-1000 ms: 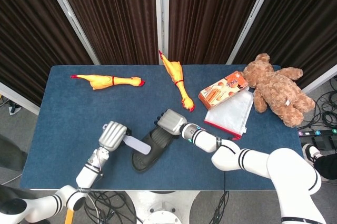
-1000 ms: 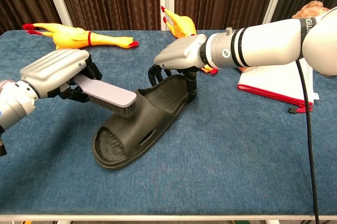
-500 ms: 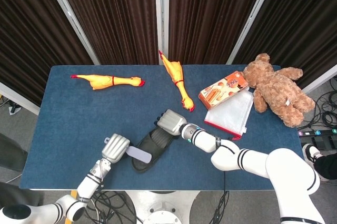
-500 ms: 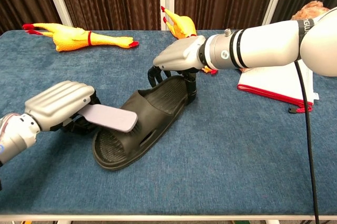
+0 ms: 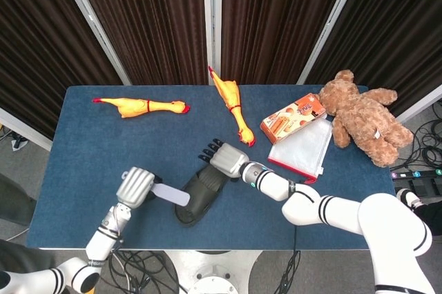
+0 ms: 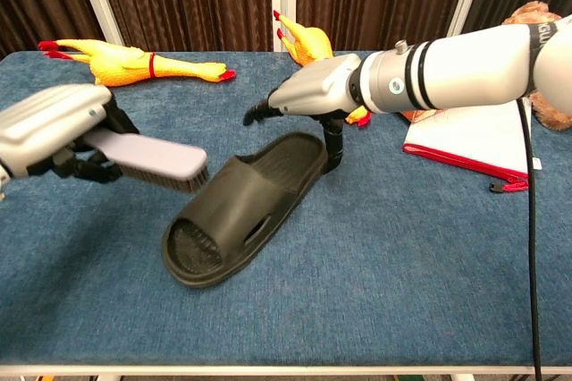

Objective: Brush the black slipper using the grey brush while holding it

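Black slipper (image 5: 197, 196) lies near front table (image 5: 90, 142) edge, center. Head view: left hand (image 5: 135, 185) clamped on grey brush (image 5: 170, 195), brush tip just beside slipper; right hand (image 5: 224, 157) at slipper heel, fingers spread apart. Also 2 rubber chickens (image 5: 141, 106), 1 teddy (image 5: 362, 118), 1 snack box (image 5: 293, 119), 1 zip pouch (image 5: 302, 145). Chest view: bristles (image 6: 174, 182) visible under brush, off slipper; right thumb (image 6: 334, 150) touches heel rim; teddy mostly cut off.

Overhead head view, low chest view
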You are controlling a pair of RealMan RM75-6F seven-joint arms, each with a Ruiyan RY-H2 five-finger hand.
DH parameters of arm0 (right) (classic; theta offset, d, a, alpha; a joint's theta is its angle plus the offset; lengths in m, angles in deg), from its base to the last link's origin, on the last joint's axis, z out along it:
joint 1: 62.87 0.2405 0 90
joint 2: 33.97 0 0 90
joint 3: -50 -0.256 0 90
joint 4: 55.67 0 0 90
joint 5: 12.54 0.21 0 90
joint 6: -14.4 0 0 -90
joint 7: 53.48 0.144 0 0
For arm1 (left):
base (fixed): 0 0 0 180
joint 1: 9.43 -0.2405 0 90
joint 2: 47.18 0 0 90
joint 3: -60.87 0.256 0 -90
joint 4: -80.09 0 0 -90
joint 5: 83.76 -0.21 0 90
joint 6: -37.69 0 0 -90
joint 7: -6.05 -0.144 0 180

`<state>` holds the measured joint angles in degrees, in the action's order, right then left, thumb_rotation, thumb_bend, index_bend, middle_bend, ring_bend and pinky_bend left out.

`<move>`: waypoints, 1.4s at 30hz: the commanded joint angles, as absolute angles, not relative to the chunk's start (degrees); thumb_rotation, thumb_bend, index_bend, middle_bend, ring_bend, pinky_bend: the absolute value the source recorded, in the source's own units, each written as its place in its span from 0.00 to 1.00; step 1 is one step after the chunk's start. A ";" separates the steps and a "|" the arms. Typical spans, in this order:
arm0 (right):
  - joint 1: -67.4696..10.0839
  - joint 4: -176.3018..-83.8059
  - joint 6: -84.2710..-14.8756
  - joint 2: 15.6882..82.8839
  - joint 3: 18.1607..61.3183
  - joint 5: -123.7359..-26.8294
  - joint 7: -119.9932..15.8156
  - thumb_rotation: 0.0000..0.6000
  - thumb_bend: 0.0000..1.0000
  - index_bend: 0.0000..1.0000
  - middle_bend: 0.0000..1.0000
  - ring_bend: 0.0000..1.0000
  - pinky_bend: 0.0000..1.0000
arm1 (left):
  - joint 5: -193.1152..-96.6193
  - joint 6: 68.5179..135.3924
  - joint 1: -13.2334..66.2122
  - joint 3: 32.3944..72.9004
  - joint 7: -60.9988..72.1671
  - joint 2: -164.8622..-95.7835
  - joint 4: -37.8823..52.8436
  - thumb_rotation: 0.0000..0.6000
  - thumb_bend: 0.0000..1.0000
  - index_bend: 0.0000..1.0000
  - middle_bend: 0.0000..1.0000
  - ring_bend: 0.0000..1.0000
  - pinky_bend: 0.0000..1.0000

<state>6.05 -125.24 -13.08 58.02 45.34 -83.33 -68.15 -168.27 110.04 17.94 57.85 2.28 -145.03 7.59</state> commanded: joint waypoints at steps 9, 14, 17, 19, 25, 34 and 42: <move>-2.58 -141.68 -26.15 41.74 44.61 -82.74 -67.54 1.00 0.03 0.00 0.00 0.00 0.00 | -153.83 99.49 19.08 51.64 -4.47 -146.80 16.23 1.00 0.43 0.81 0.88 0.77 0.82; -7.15 -145.68 -30.66 36.06 45.63 -85.09 -64.36 1.00 0.03 0.00 0.00 0.00 0.00 | -150.96 97.02 19.26 52.27 -10.71 -144.57 11.62 1.00 0.22 0.42 0.54 0.43 0.52; -10.33 -147.63 -33.98 32.74 46.42 -86.61 -62.53 1.00 0.03 0.00 0.00 0.00 0.00 | -149.82 97.03 18.88 52.07 -11.65 -142.51 7.44 1.00 0.14 0.22 0.34 0.27 0.42; -12.41 -148.55 -35.90 30.63 46.89 -87.01 -61.29 1.00 0.03 0.00 0.00 0.00 0.00 | -149.94 97.99 18.34 52.01 -11.42 -141.03 5.00 1.00 0.12 0.18 0.27 0.22 0.37; -20.07 -150.67 -40.97 24.16 50.15 -88.17 -57.92 1.00 0.03 0.00 0.00 0.00 0.00 | -153.22 103.00 14.68 52.81 -6.27 -133.22 -3.69 1.00 0.11 0.16 0.25 0.21 0.30; -37.29 -147.68 -59.59 23.78 53.92 -90.46 -52.78 1.00 0.05 0.00 0.02 0.00 0.00 | -157.71 121.05 2.56 55.74 -3.52 -122.43 -6.16 1.00 0.11 0.23 0.27 0.21 0.25; -46.89 -144.27 -69.33 27.08 54.57 -91.94 -51.09 1.00 0.05 0.00 0.03 0.00 0.00 | -159.16 131.12 -6.03 58.80 -4.95 -118.88 -10.04 1.00 0.11 0.24 0.27 0.21 0.22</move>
